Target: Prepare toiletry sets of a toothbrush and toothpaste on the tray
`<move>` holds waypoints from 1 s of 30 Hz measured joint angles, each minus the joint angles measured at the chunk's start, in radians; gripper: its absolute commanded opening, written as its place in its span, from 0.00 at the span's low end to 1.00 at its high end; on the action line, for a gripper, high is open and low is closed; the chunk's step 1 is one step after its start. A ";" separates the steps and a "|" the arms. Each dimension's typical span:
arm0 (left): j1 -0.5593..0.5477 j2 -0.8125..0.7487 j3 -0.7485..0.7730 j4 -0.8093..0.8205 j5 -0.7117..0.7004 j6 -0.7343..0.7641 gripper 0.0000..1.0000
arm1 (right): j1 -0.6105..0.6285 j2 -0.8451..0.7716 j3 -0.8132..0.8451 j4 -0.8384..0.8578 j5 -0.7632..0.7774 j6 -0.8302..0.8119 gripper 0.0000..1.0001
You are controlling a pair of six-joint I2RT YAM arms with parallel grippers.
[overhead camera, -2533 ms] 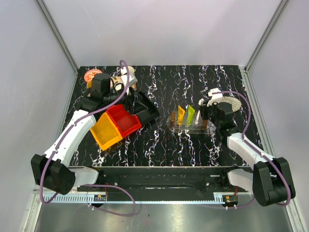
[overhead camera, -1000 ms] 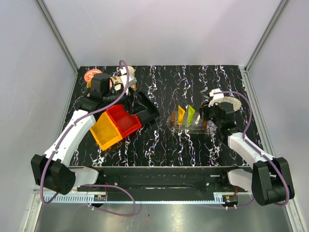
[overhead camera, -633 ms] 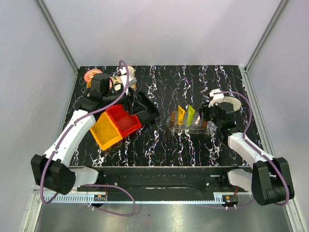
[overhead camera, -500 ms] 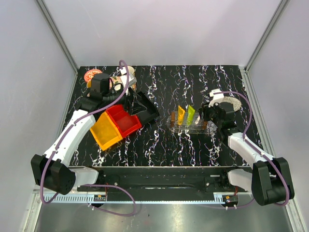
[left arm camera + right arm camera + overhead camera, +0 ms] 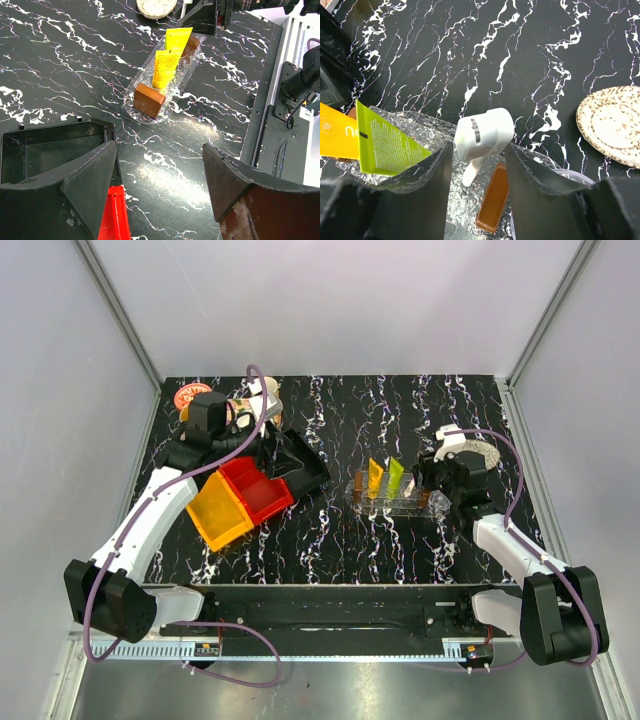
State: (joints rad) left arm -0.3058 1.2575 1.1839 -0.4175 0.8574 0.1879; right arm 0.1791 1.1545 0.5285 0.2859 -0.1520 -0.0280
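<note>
Right gripper (image 5: pixel 478 146) straddles the upright toothbrush (image 5: pixel 484 132).

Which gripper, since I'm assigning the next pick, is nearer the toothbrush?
Right. The right gripper flanks the toothbrush standing in the rack; the left gripper hangs far off by the black bin.
</note>
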 measured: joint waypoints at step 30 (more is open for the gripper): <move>0.005 -0.001 -0.002 -0.008 0.003 0.006 0.74 | -0.038 -0.073 0.001 -0.048 -0.060 0.004 0.54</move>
State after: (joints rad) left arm -0.3004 1.2564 1.1820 -0.4255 0.8608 0.1944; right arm 0.1410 1.0813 0.5293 0.2375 -0.2123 -0.0242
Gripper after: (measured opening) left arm 0.740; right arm 0.535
